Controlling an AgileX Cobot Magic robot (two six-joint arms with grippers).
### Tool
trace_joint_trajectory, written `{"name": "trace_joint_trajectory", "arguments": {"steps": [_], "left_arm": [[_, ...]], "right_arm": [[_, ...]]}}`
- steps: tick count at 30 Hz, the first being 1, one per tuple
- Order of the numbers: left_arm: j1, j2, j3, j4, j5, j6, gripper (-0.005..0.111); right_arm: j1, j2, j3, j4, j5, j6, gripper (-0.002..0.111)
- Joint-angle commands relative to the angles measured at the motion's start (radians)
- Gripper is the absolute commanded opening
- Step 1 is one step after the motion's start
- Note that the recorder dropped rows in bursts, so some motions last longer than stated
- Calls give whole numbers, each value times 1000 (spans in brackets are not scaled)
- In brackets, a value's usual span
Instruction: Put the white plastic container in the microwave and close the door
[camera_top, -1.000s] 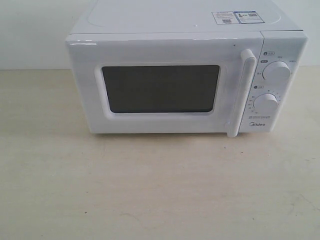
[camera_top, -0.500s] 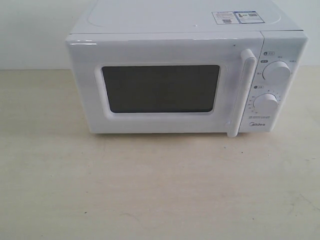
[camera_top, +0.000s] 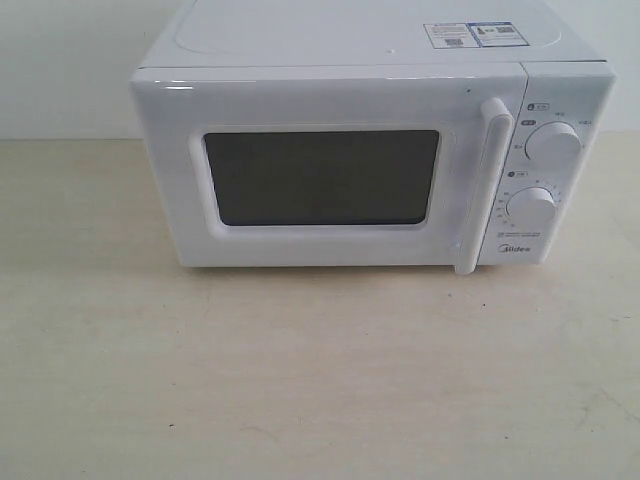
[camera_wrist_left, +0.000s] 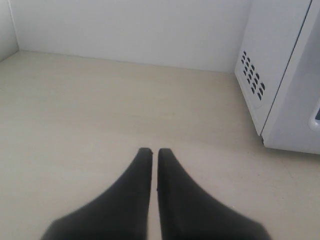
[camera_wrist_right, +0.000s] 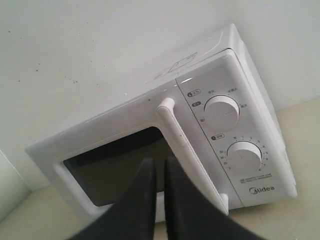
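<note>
The white Midea microwave (camera_top: 370, 45) stands at the back of the table with its door (camera_top: 320, 178) shut; the dark window and vertical bar handle (camera_top: 484, 185) face the exterior camera. The white plastic container is out of view in every frame. Neither gripper shows in the exterior view. My left gripper (camera_wrist_left: 154, 149) is shut and empty over bare table, off the microwave's vented side (camera_wrist_left: 260, 75). My right gripper (camera_wrist_right: 159, 161) is shut and empty, held in front of the door's window (camera_wrist_right: 115, 165) near the handle (camera_wrist_right: 185, 145).
Two round knobs (camera_top: 552, 145) sit on the microwave's right panel. A beige tabletop (camera_top: 320, 380) spreads in front of the oven, and a white wall (camera_wrist_left: 130, 25) runs behind it.
</note>
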Motion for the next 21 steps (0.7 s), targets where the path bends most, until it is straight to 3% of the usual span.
{"name": "trace_joint_trajectory", "arguments": {"steps": [1, 2, 6, 14, 21], "left_arm": [[0, -2, 4, 5, -1, 7, 4], [0, -2, 4, 5, -1, 7, 4], [0, -2, 4, 5, -1, 7, 4], [0, -2, 4, 5, -1, 7, 4], [0, -2, 4, 5, -1, 7, 4]], "right_arm": [[-4, -3, 0, -662, 28, 612, 3], [-4, -3, 0, -864, 26, 822, 3], [-4, -3, 0, -1168, 26, 1122, 3], [-4, -3, 1, -1258, 48, 1004, 3], [-4, -3, 1, -1551, 141, 1214, 3]]}}
